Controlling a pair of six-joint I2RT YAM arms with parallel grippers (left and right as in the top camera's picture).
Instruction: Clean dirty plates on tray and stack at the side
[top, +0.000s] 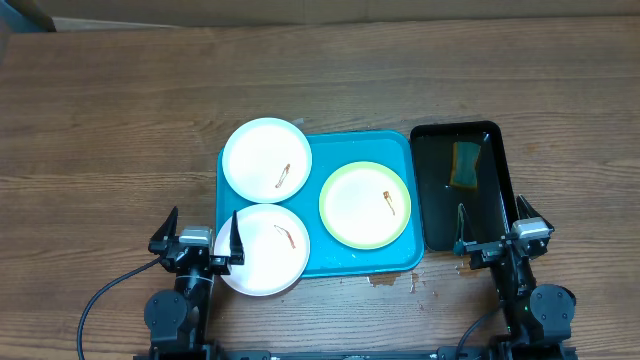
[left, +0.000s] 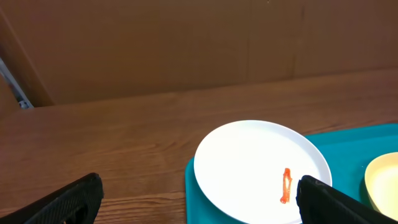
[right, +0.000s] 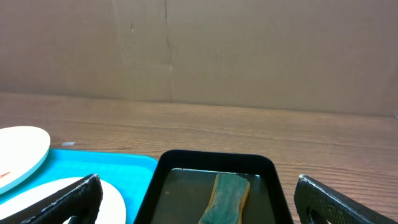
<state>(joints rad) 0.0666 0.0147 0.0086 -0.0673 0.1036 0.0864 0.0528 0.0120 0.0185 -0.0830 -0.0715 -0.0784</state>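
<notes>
The table (top: 120, 120) carries all items. The tray (top: 392, 145) holds three smeared dishes:
- far white plate (top: 266, 160), in its far-left corner;
- near white plate (top: 262, 250), overhanging its near-left corner;
- green-rimmed plate (top: 365, 205), in its right half.

The black tray (top: 455, 126) sits just right of the tray, with a sponge (top: 465, 165) in it.

The left gripper (top: 202, 224) is at the tray's near-left corner, jaws fully spread and empty. The right gripper (top: 490, 228) is right of the tray, also fully spread and empty.

no readable text, no labels, no brands, no numbers, no signs on anything in view
</notes>
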